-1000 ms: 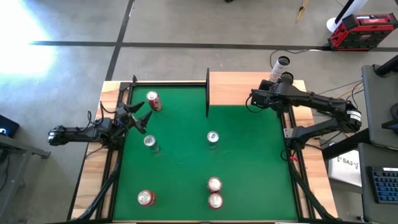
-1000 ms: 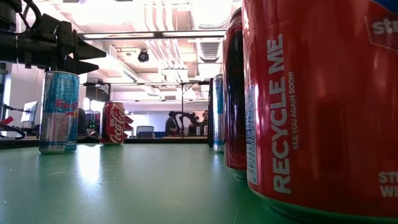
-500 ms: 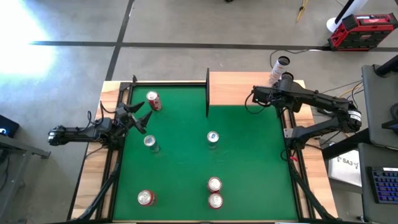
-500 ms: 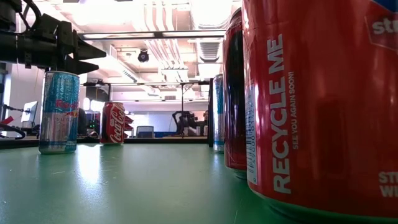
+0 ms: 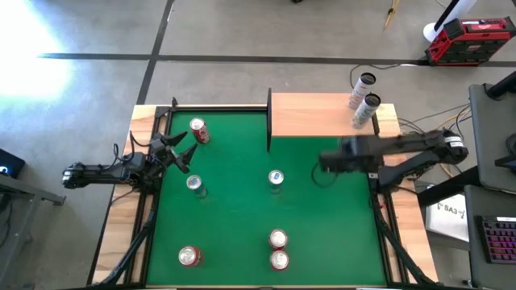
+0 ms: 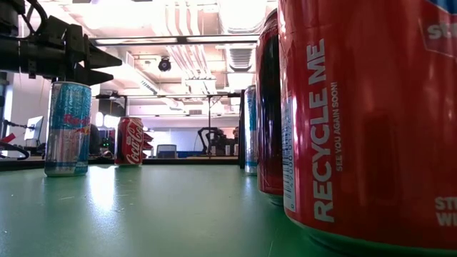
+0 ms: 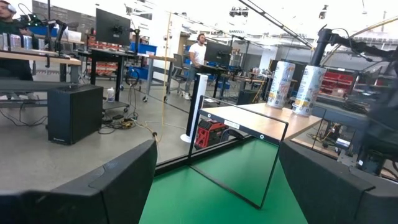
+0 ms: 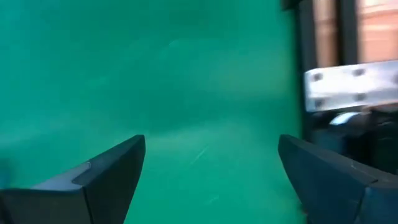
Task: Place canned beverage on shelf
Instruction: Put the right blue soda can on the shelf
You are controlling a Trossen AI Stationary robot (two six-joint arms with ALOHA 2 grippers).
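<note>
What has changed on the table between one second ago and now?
The right gripper let go of the second white can, which now stands on the shelf, and has moved back over the green felt, fingers open. The left gripper and the other cans stayed in place.

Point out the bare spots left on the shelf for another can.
The shelf is bare across its left and middle board, from the black post at its left edge to the two tall cans crowded in its right back corner. The right claw, open and empty, hangs over green felt in front of it.
</note>
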